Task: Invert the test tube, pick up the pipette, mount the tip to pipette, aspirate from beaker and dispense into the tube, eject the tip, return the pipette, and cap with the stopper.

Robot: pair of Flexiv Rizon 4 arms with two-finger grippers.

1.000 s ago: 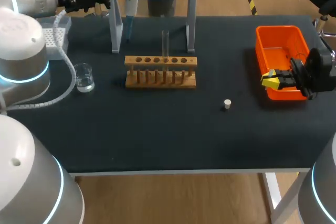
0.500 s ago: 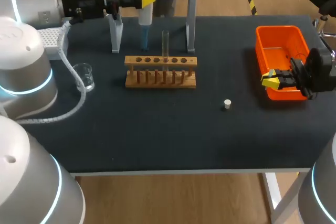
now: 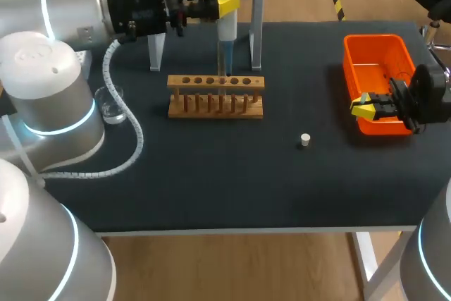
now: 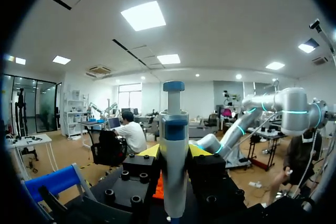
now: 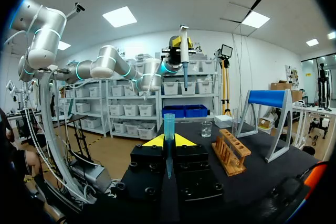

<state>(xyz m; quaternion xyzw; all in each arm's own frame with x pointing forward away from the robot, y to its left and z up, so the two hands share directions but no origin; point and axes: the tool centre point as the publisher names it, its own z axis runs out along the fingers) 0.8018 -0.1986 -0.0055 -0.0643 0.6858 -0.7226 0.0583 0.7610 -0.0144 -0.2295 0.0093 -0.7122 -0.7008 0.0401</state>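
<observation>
My left gripper (image 3: 224,5) is shut on the white and blue pipette (image 3: 227,22), held upright, higher than the wooden rack (image 3: 215,96). Its blue tip hangs well above and away from the mouth of the clear test tube (image 3: 222,65) standing in the rack. In the left wrist view the pipette (image 4: 173,150) fills the gap between the yellow tips. The beaker (image 3: 113,102) stands left of the rack. A white stopper (image 3: 305,139) lies right of the rack. My right gripper (image 3: 363,107) rests by the orange bin (image 3: 377,54), shut on a blue pipette tip (image 5: 168,129).
The pipette stand with its blue roller (image 3: 257,26) rises just behind the rack. From the right wrist view the rack (image 5: 231,153), beaker (image 5: 206,128) and stand (image 5: 268,98) lie ahead of the gripper, with the raised pipette (image 5: 182,45) beyond.
My left arm has carried the pipette rightwards, from above the beaker side past the stand's left leg towards the test tube. The right arm has stayed still.
</observation>
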